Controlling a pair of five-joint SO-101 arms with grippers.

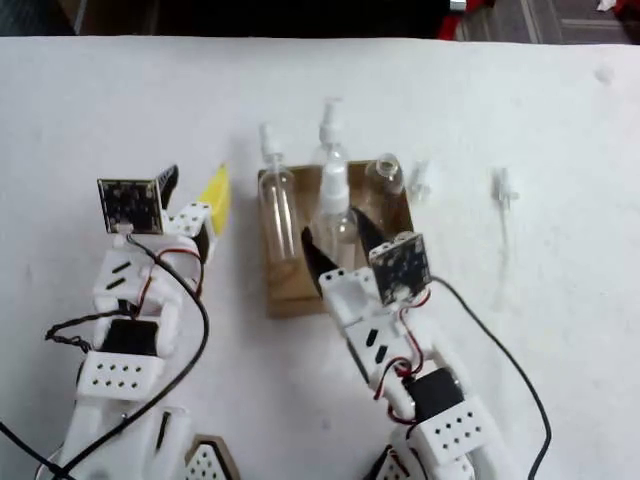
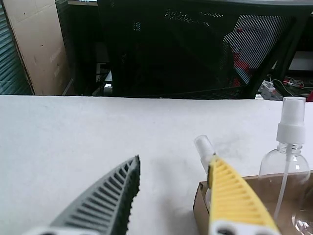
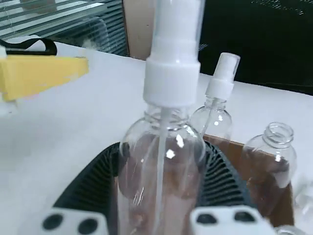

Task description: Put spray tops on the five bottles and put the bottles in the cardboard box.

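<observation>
The cardboard box (image 1: 290,290) sits mid-table with clear bottles standing in it. My right gripper (image 1: 332,228) is over the box, its black fingers shut on a bottle with a white spray top (image 3: 161,161). Beside it stand another topped bottle (image 1: 277,200) and an open-necked bottle (image 1: 385,175); a further topped bottle (image 1: 329,140) is at the box's far edge. My left gripper (image 1: 196,175) hovers open to the left of the box, one finger grey, one yellow finger (image 2: 234,200). Two loose spray tops (image 1: 420,180) (image 1: 503,190) lie to the right of the box.
The white table (image 1: 120,100) runs wide to the left and far side of the box. Its far edge (image 2: 146,97) meets dark chairs and room clutter. Black cables (image 1: 190,330) trail over both arm bases near the front.
</observation>
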